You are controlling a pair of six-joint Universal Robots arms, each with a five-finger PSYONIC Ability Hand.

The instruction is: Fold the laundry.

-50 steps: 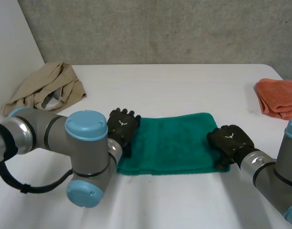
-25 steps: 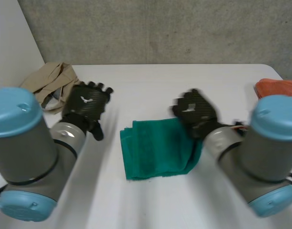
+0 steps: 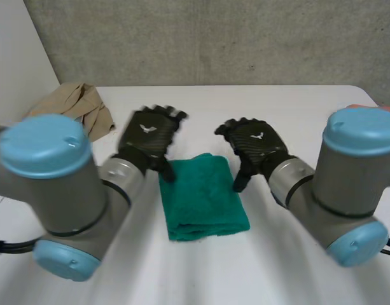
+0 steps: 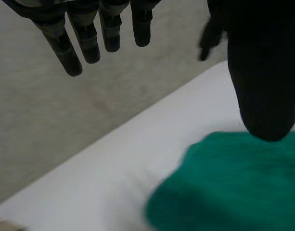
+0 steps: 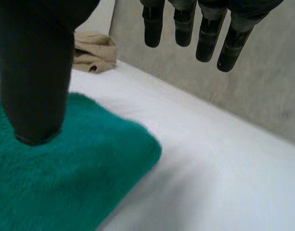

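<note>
A green towel (image 3: 202,198) lies folded into a thick narrow rectangle in the middle of the white table (image 3: 277,108). My left hand (image 3: 150,135) hovers over the towel's far left corner, open with its fingers spread. My right hand (image 3: 253,145) hovers just off the far right corner, open too, thumb pointing down beside the towel's right edge. In the left wrist view my left hand (image 4: 262,72) holds nothing and the towel (image 4: 234,187) lies below its thumb. In the right wrist view my right hand (image 5: 36,72) is empty above the towel (image 5: 65,173).
A crumpled beige garment (image 3: 80,105) lies at the table's far left, also seen beyond the towel as the beige garment (image 5: 92,50). A sliver of an orange cloth (image 3: 366,107) shows at the far right. A grey wall stands behind the table.
The towel lay spread wide with a hand on each end. The right hand carried its end over to the left and let go. Both hands now hover open above the folded towel.
</note>
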